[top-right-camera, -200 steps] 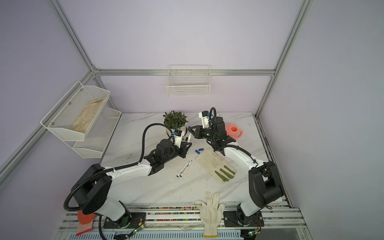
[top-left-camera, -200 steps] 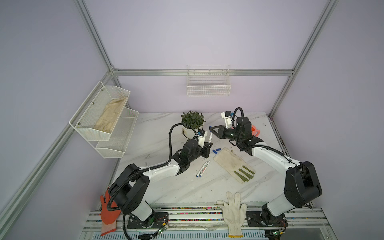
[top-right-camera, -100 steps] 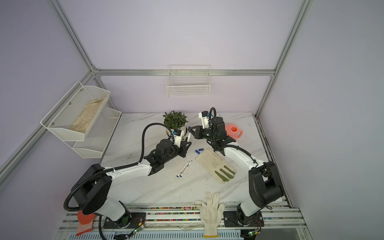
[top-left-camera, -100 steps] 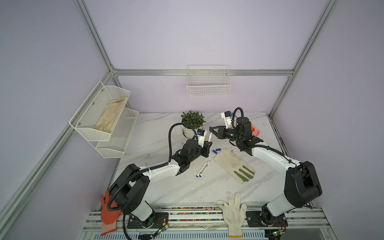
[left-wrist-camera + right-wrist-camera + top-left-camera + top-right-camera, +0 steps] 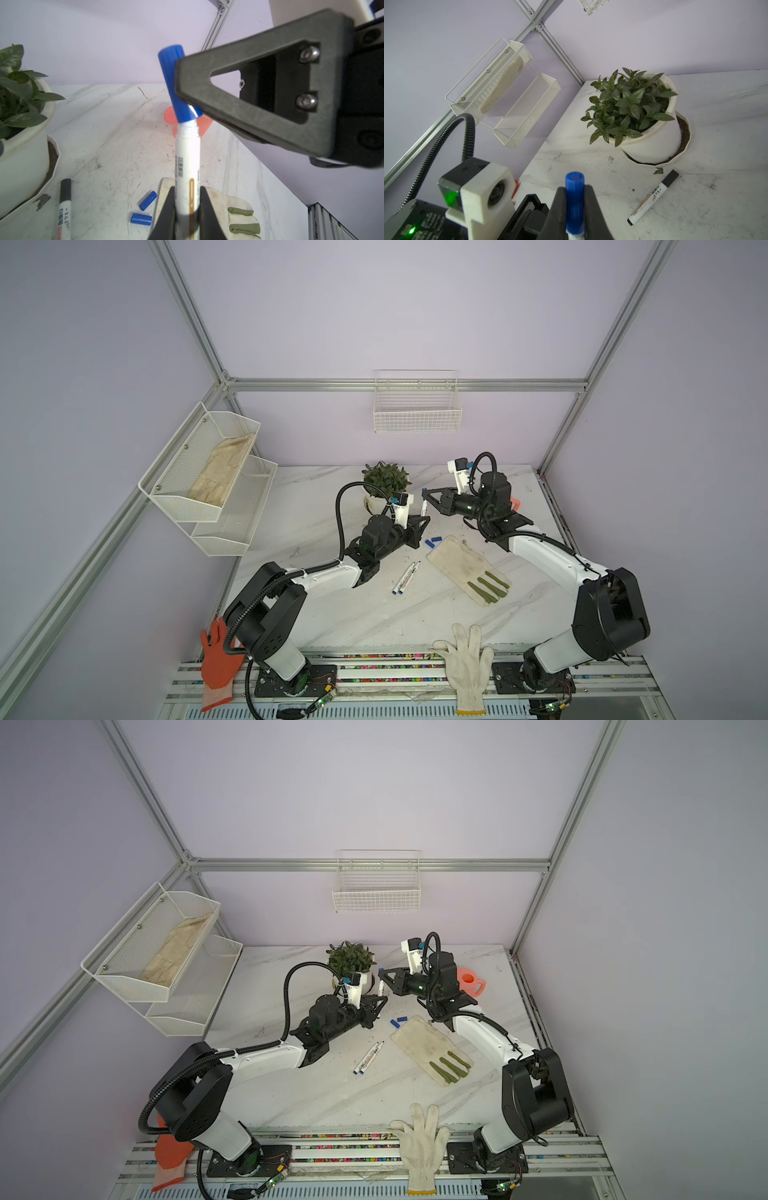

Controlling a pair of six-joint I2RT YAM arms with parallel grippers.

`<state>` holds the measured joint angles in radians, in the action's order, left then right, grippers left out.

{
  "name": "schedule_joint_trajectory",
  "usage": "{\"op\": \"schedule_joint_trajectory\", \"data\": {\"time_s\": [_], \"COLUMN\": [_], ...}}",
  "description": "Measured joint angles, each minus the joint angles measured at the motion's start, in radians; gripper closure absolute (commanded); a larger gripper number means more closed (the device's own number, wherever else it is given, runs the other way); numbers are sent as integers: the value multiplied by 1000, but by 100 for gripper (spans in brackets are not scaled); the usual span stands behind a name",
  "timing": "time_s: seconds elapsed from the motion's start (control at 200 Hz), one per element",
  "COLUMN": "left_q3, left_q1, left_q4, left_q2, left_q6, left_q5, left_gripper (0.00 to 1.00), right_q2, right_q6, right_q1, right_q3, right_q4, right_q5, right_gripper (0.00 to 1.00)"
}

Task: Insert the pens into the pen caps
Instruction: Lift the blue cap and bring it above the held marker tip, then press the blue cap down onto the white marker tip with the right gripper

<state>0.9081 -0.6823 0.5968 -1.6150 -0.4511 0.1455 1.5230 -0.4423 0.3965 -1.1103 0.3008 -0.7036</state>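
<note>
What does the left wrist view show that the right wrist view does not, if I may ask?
Only the left wrist view: the left gripper shut on the held pen, two loose blue caps on the table, the green-fingered glove, a pink watering can. Only the right wrist view: the wall rack, and the right gripper with a finger on either side of the blue cap. Both: the blue cap at the held pen's tip, the potted plant, the black-capped pen.
</note>
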Motion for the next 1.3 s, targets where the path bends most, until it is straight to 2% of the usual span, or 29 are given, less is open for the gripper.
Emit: {"op": "schedule_joint_trajectory", "data": {"time_s": [0.245,0.585,0.815,1.03,1.14,1.3], "left_q3": [74,84,84,83,82,80], "left_q1": [2,2,-3,-26,-37,-48], "left_q4": [38,139,159,198,224,264], "left_q2": [-32,-76,-76,-76,-76,-76], "left_q6": [68,108,215,301,338,390], "left_q5": [35,69,55,-5,-33,-60], "left_gripper": [100,100,100,100,100,100], "right_q2": [-52,-89,-109,-134,-149,-178], "right_q6": [15,177,219,251,267,278], "right_q1": [-32,-34,-34,-33,-32,-29], "right_q3": [5,-24,-29,-40,-43,-43], "right_q4": [48,-51,-73,-100,-106,-114], "right_q5": [-45,-33,-32,-31,-28,-17], "right_gripper": [100,98,98,97,94,83]}}
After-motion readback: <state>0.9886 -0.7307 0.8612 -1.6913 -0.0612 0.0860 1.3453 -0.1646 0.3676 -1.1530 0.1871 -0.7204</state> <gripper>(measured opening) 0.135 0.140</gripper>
